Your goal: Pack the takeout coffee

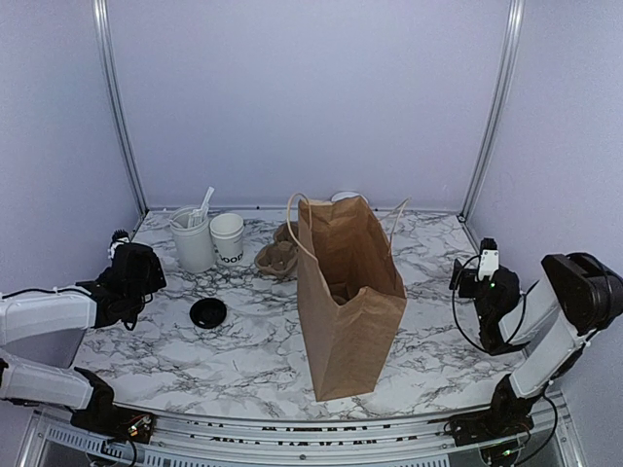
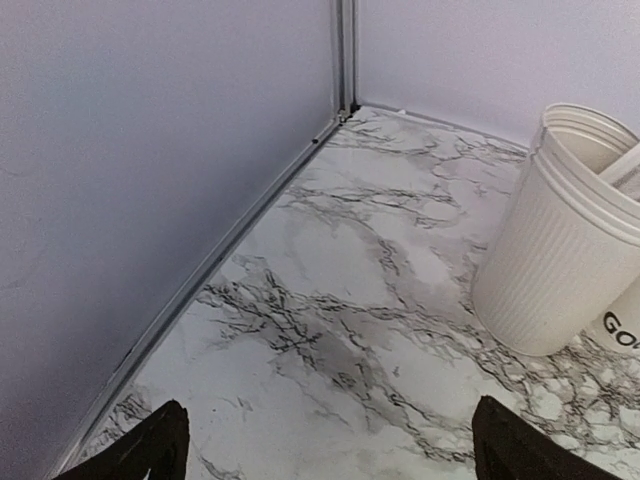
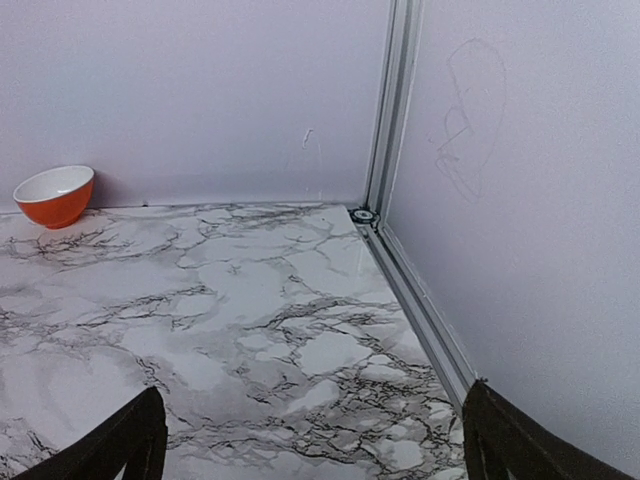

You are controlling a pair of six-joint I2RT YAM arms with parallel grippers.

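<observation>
The takeout coffee cup (image 1: pixel 228 238) is small and white with dark lettering. It stands uncovered at the back left, touching the taller white canister (image 1: pixel 192 241). Its round black lid (image 1: pixel 207 312) lies flat on the table in front of it. In the left wrist view only the cup's lettered edge (image 2: pixel 622 325) shows, behind the canister (image 2: pixel 560 250). My left gripper (image 1: pixel 119 243) (image 2: pixel 335 455) is open and empty, left of the canister, facing the back left corner. My right gripper (image 1: pixel 484 265) (image 3: pixel 315 445) is open and empty at the right, facing the back right corner.
An open brown paper bag (image 1: pixel 348 292) stands upright mid-table. A brown pulp cup tray (image 1: pixel 279 251) lies behind its left side. An orange bowl (image 3: pixel 55 194) sits at the back wall, its rim (image 1: pixel 345 197) showing behind the bag. Walls enclose the marble table (image 1: pixel 243 360).
</observation>
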